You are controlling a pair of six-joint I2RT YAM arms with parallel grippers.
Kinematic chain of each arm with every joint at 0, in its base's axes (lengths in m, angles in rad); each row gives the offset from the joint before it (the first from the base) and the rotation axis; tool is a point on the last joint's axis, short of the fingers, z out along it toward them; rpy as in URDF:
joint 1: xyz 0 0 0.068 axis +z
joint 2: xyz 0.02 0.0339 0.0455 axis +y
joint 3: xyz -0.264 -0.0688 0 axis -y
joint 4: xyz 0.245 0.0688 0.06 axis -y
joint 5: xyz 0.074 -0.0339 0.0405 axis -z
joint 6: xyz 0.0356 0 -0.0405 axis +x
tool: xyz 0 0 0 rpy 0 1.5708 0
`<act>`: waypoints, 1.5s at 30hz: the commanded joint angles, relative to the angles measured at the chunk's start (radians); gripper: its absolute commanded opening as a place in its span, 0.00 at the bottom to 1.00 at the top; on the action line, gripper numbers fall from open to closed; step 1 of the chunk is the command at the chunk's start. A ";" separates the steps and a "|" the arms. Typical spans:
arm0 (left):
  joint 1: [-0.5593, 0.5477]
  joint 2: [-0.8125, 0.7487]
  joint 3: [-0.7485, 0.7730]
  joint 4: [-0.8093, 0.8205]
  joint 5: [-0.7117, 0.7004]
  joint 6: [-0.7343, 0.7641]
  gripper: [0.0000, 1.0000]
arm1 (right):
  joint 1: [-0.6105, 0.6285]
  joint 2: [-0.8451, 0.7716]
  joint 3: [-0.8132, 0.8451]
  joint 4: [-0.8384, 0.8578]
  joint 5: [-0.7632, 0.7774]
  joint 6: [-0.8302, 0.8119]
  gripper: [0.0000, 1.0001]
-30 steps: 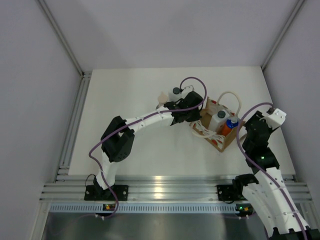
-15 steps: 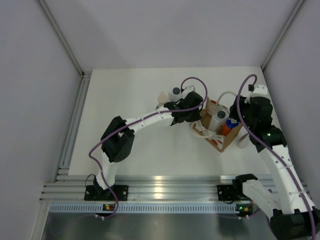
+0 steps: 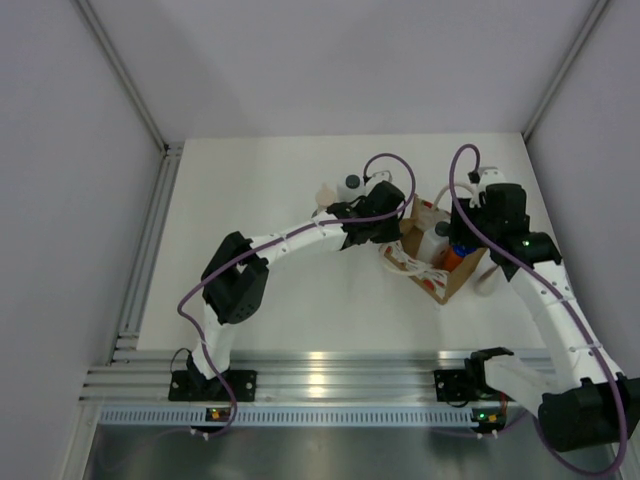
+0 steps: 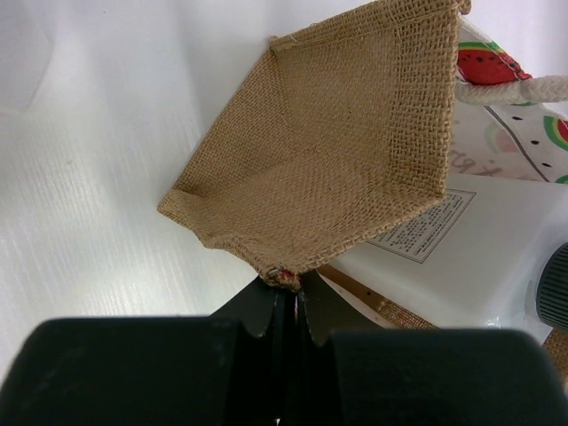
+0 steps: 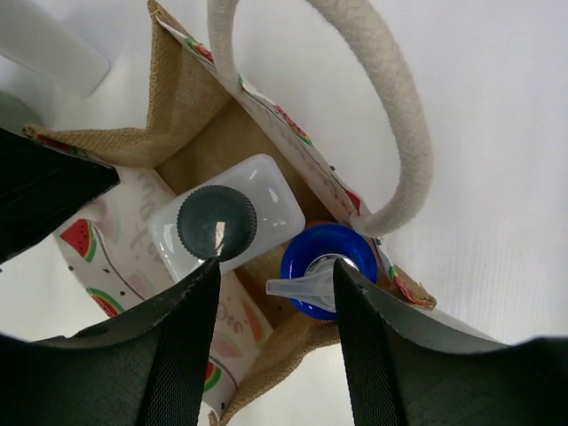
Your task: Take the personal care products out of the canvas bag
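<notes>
Right gripper (image 5: 275,266) stands open and empty, directly above the mouth of the canvas bag (image 5: 191,98), fingers pointing down into it. Between and just beyond its fingers are the two products left inside: a white bottle with dark ribbed cap (image 5: 217,222) and, touching it on the right, an orange bottle with blue cap (image 5: 324,257). Both stand upright with their long axes toward the wrist camera, so judged from this a straight descent reaches either cap. The dark cap lies nearer the left finger, the blue cap nearer the right.

Left gripper (image 4: 288,293) is closed on a burlap corner of the bag, apparently pinning it in place. That leaves the right arm nearer and free for the pick.

Outside the bag, on the desk (image 3: 260,180) beyond the left arm, stand another dark-capped white bottle (image 3: 352,183) and a pump-top bottle (image 3: 323,195).

Markings: watermelon slices are printed on the bag's side, with script lettering too partial to read. A block of small print on the white bottle is illegible. No brand can be made out.
</notes>
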 commanded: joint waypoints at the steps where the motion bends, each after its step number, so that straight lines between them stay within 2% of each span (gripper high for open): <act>1: 0.000 -0.025 0.004 0.023 0.019 0.016 0.00 | -0.013 0.009 0.050 -0.076 0.051 -0.036 0.52; 7: 0.000 -0.014 0.010 0.023 0.026 0.012 0.00 | -0.013 0.012 0.066 -0.089 0.015 -0.076 0.53; 9: 0.000 -0.014 0.007 0.024 0.025 0.013 0.00 | -0.013 0.011 0.064 -0.075 -0.022 -0.076 0.52; 10: 0.000 -0.015 0.007 0.023 0.023 0.012 0.00 | -0.013 0.003 0.060 -0.060 -0.092 -0.076 0.52; 13: 0.000 -0.015 0.006 0.023 0.022 0.009 0.00 | -0.011 -0.010 0.050 -0.003 -0.101 -0.023 0.51; 15: 0.000 -0.015 0.006 0.023 0.023 0.004 0.00 | -0.004 -0.015 0.059 0.017 -0.055 0.038 0.46; 17: 0.000 -0.014 0.006 0.023 0.022 -0.005 0.00 | 0.016 -0.021 0.060 0.025 0.071 0.144 0.43; 18: 0.000 -0.014 0.006 0.023 0.020 -0.010 0.00 | 0.051 -0.032 0.055 0.031 0.161 0.219 0.45; 25: 0.000 -0.015 0.003 0.026 -0.008 -0.040 0.00 | 0.219 -0.066 0.006 0.037 0.476 0.468 0.53; 31: 0.000 -0.005 0.012 0.024 -0.008 -0.060 0.00 | 0.282 0.003 0.012 0.037 0.542 0.594 0.56; 34: 0.000 -0.003 0.010 0.026 -0.006 -0.065 0.00 | 0.303 0.037 0.026 0.036 0.571 0.647 0.63; 45: 0.000 0.024 0.020 0.026 0.005 -0.080 0.00 | 0.409 0.138 0.052 0.020 0.728 0.842 0.62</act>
